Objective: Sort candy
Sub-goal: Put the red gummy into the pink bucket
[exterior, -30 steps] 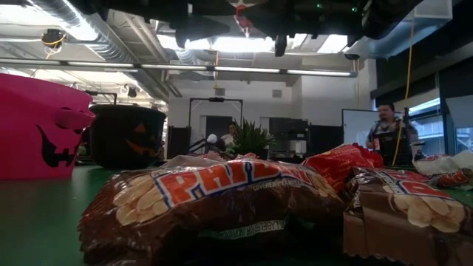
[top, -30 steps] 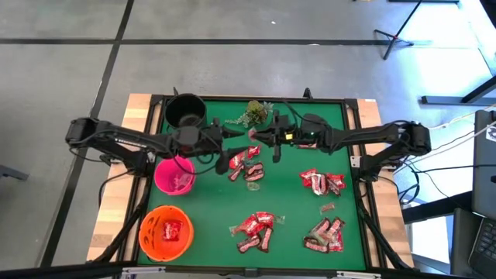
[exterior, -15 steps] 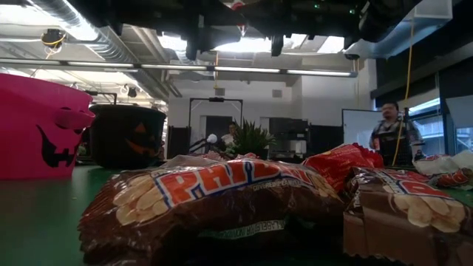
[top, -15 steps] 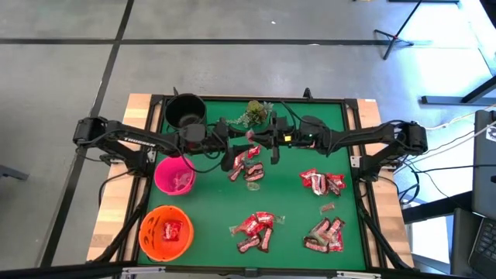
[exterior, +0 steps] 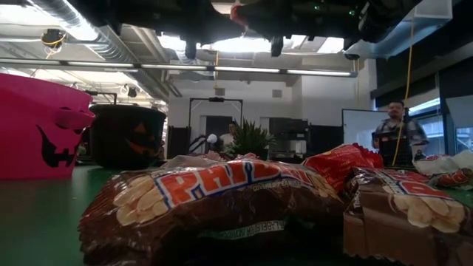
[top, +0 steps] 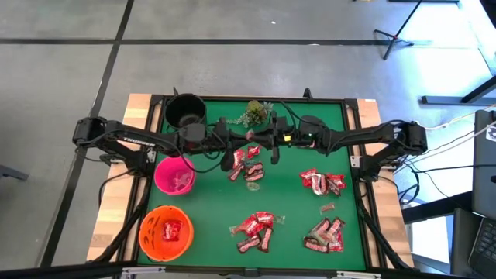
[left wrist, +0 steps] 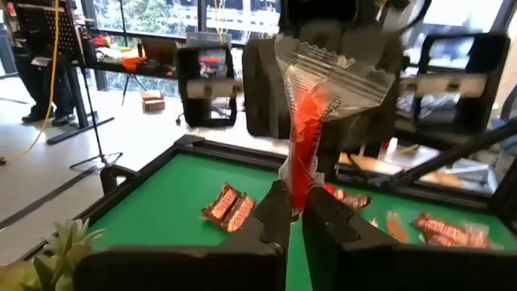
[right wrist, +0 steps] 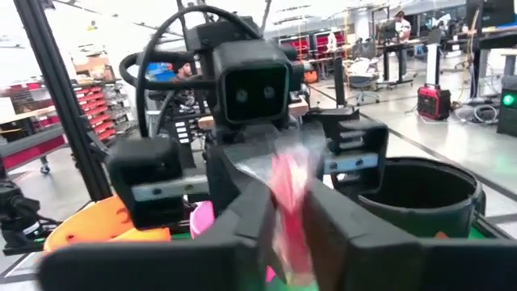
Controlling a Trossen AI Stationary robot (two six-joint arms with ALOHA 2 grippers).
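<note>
High above the table's far middle, my two grippers meet nose to nose. Between them is one piece of candy, a red packet (left wrist: 307, 121) with clear crimped ends, also in the high view (top: 252, 136). My left gripper (left wrist: 297, 210) comes in from the left and is shut on it. My right gripper (right wrist: 289, 218) faces it from the right, right at the packet (right wrist: 287, 198). More candy lies on the green table in heaps (top: 246, 164), (top: 322, 182), (top: 256, 229), (top: 325, 235). My left gripper pinches the red packet's lower part (left wrist: 297, 182) between its two fingers. The fingers lie level and come from the table's left. The packet stands upright above them, its clear crimped top (left wrist: 323, 69) in front of the other gripper, lifted well clear of the table.
A black bowl (top: 186, 111) stands at the far left, a pink bowl (top: 174, 174) nearer, and an orange bowl (top: 166, 231) with red candy at the near left. A green sprig (top: 257, 111) lies at the far edge. A person stands in the room behind (exterior: 399, 137).
My left gripper has stayed close to the right gripper, and has shut on the red packet held there. The packet stays high above the table.
</note>
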